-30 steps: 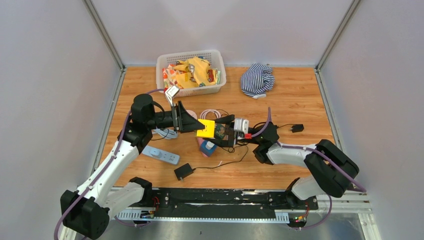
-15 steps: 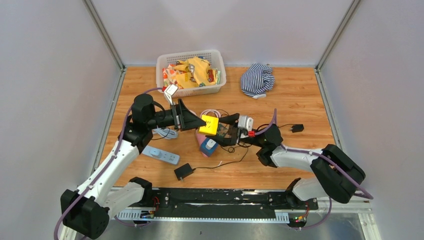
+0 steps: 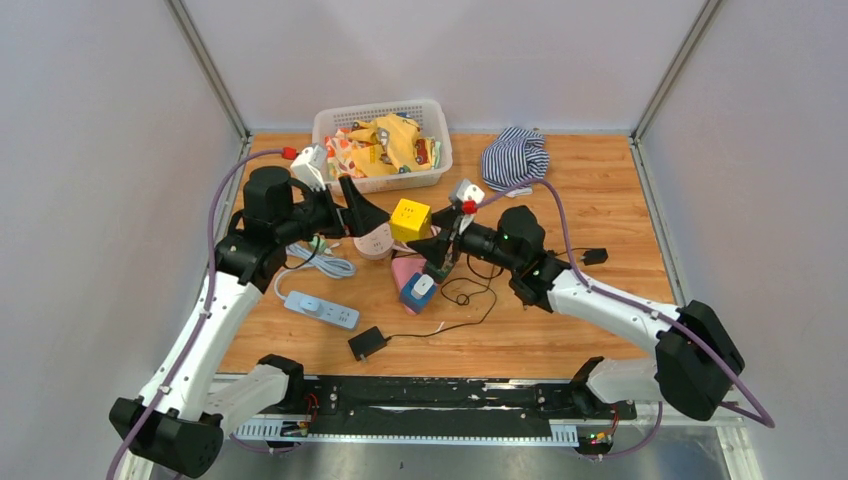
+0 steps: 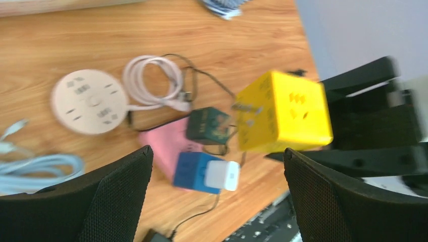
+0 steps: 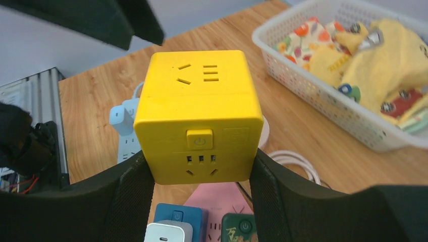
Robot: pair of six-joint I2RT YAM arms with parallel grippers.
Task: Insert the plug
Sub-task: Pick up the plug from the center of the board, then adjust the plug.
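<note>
A yellow cube socket [image 3: 410, 219] hangs above the table's middle. My right gripper [image 3: 429, 234] is shut on it; in the right wrist view the cube [image 5: 199, 108] sits between both fingers [image 5: 130, 187], button face toward the camera. My left gripper [image 3: 366, 213] is open and empty, just left of the cube. In the left wrist view the cube [image 4: 282, 112] is blurred, with metal prongs on its left face. Below it a pink power strip [image 3: 404, 270] lies on the table, with a blue cube and white charger [image 3: 417, 290] and a green adapter [image 4: 208, 126] on it.
A round pale socket [image 3: 375, 243] with a coiled cable lies left of the strip. A white power strip [image 3: 322, 310] and a black adapter [image 3: 368, 343] lie nearer the front. A white basket [image 3: 437, 146] and a striped cloth [image 3: 515, 158] are at the back. A black plug [image 3: 595, 256] lies at the right.
My left gripper let go of the yellow cube and drew back to the left. My right gripper now holds the cube and has moved it toward the back.
</note>
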